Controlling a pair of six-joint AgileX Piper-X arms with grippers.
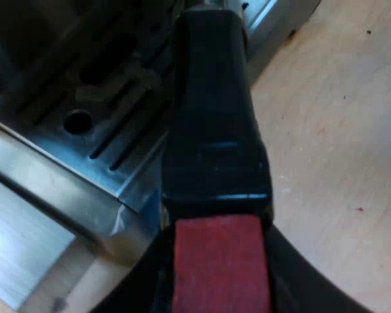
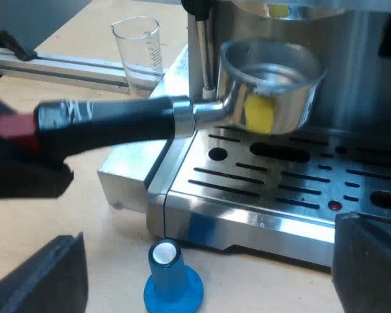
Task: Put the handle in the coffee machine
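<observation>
Left pincer (image 1: pixel 218 280) clamps the red end of the dark-handled metal holder (image 2: pixel 182 117), basket out ahead above the steel espresso machine (image 2: pixel 280 195) tray; right pincer (image 2: pixel 205 270) gapes, empty. Mid-insertion, I'd say: raise, then twist.

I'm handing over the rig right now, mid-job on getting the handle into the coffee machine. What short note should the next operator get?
Grippers: the left gripper is shut on the red end of the holder. The right gripper is open and empty, at the machine's front above the blue tamper.
Things: the holder's basket hangs over the drip tray of the espresso machine, not locked in. The tamper stands on the table. The measuring glass stands beside the machine.
Done: holder brought to the machine.
Left: raise it into the machine's front, turn to lock, release.
</observation>
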